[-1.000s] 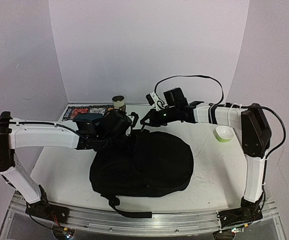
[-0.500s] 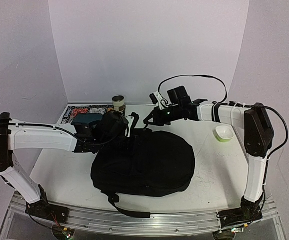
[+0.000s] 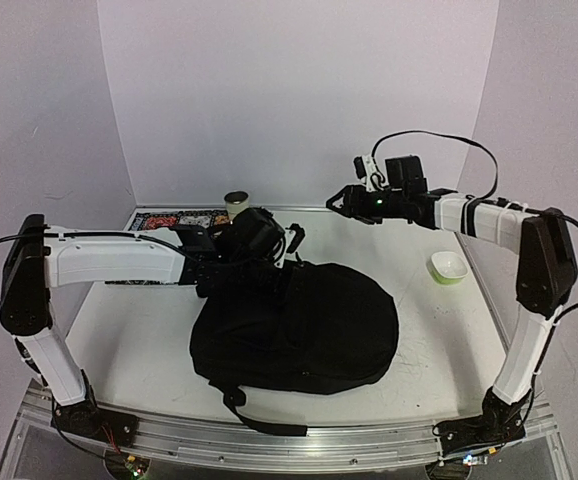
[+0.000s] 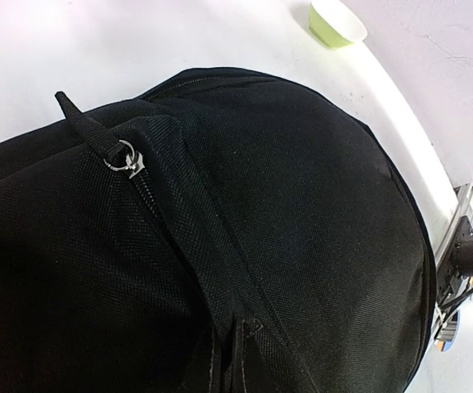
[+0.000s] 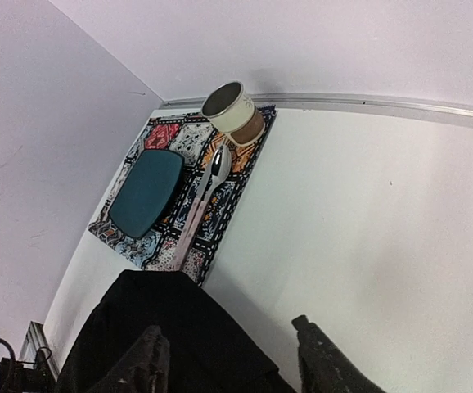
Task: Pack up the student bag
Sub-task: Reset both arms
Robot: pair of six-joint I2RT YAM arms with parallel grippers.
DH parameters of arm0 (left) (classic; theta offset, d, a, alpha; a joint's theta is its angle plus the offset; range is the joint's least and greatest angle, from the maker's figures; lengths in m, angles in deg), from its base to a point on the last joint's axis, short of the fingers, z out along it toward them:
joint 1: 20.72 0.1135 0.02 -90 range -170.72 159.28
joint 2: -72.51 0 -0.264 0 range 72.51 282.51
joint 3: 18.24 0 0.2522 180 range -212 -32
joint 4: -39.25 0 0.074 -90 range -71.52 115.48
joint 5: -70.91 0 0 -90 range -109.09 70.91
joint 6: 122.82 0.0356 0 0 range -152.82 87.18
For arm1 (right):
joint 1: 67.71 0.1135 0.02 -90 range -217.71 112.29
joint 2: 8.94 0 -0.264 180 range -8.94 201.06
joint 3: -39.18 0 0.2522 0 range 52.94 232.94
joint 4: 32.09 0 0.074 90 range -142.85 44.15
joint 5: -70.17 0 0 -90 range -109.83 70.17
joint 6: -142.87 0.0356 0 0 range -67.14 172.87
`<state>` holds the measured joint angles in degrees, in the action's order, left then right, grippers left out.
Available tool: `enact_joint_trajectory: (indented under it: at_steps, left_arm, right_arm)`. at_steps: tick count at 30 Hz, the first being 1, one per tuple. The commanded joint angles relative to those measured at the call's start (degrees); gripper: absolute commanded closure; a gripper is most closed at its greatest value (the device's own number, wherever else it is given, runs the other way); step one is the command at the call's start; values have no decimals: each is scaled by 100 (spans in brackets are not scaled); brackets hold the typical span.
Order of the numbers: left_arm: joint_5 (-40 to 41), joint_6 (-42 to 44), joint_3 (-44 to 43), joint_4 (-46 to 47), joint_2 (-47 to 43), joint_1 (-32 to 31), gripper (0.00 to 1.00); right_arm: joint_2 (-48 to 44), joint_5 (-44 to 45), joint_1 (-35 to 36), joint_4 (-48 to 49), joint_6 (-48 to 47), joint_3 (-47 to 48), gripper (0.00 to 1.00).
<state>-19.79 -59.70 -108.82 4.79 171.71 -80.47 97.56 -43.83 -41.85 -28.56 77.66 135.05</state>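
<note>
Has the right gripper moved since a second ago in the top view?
Yes. The right gripper has pulled away from the student bag, toward the back wall and rightward, closer to the green bowl, which has not shifted.

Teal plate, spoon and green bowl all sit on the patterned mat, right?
No: the green bowl sits on the bare table at the right, off the patterned mat; the top view shows it. The teal plate and spoon are on it.

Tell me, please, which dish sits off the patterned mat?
The small green bowl, alone on the white table; the cup, teal plate and spoon rest on the mat.
</note>
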Motion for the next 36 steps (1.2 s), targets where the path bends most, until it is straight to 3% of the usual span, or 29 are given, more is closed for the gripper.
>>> enact_joint_trajectory:
  at_steps: [1, 10, 13, 20, 25, 31, 36]
  left_arm:
    - [-189, 195, -629, 120, 208, 174, 94]
    - [-148, 266, -637, 109, -327, 1168, 41]
    - [-146, 279, -355, 93, -711, 1720, 30]
    - [-375, 333, 405, -125, -1770, 3510, 14]
    - [-410, 637, 684, -491, -2656, 4532, 1]
    - [721, 1007, 209, -1383, -3333, 4325, 1]
    - [1270, 1066, 167, -1552, -4086, 4222, 0]
  right_arm:
    - [-1049, 634, 140, 74, -208, -545, 40]
    - [-3049, 2422, 136, -464, -545, -1875, 17]
    - [-3674, 3073, 131, -727, -621, -2144, 12]
    - [-4947, 4245, 134, -1375, -599, -2699, 2]
    - [-5841, 4805, 130, -1843, -572, -3097, 2]
    - [-7081, 5417, 131, -2383, -459, -3524, 2]
    - [-7829, 5639, 131, -2424, -744, -3608, 2]
